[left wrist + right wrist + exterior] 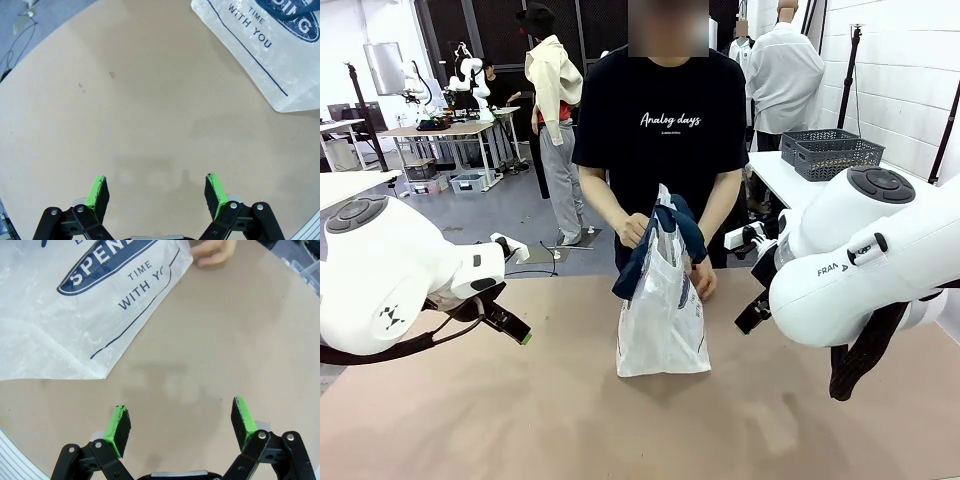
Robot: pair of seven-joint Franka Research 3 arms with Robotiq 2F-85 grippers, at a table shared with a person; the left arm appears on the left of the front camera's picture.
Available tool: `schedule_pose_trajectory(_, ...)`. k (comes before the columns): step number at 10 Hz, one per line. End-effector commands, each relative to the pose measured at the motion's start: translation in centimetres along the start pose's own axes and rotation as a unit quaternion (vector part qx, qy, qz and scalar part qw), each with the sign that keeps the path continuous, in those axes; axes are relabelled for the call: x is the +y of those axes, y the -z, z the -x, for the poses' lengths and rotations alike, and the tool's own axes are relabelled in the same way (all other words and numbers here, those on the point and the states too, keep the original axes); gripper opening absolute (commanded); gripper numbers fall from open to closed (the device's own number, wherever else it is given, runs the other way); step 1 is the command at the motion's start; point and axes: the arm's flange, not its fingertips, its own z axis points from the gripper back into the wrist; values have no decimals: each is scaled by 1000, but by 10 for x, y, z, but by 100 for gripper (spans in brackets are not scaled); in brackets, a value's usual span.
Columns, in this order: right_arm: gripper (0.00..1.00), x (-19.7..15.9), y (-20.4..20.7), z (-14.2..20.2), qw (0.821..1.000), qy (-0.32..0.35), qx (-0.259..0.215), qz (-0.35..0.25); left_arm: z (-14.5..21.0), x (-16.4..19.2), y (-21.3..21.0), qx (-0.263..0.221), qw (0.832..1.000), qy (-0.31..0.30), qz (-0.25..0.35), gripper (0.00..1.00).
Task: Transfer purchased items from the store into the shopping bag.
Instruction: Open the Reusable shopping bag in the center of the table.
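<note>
The shopping bag (663, 320), clear plastic with navy handles and lettering, stands upright at the middle of the tan table (470, 420). A person across the table holds it, one hand (632, 232) at the handles and the other at its side. My left gripper (517, 330) hovers open left of the bag, over bare table (156, 182); the bag's corner (280, 55) lies far ahead on the right. My right gripper (745, 322) hangs open to the right (181, 415), with the bag (75, 305) ahead on the left. The purchased items are out of view.
Dark grey lattice baskets (832, 152) stand on a white side table at the back right; I cannot tell whether one is the store. The person's fingers (215, 252) rest beside the bag. Bare tabletop stretches on both sides of the bag.
</note>
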Motion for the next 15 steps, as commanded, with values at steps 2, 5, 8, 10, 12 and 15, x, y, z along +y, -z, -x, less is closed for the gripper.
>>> schedule_pose_trajectory(2,100,0,-28,-27,998,34,25,-41,-26,2,-23,-13,999,-1,51,100)
schedule_pose_trajectory(5,100,-13,-55,-51,997,58,41,-16,-58,5,-37,-5,997,-5,73,100)
schedule_pose_trajectory(8,100,-37,-93,-92,994,79,62,30,-115,9,-66,21,995,-43,88,100)
schedule_pose_trajectory(10,100,-51,-107,-121,995,84,53,31,-146,6,-74,20,993,-34,108,100)
schedule_pose_trajectory(12,100,-51,-111,-105,996,76,43,21,-130,7,-77,18,995,-31,92,100)
schedule_pose_trajectory(15,100,-56,-116,-117,996,77,38,23,-143,2,-79,17,995,-26,98,100)
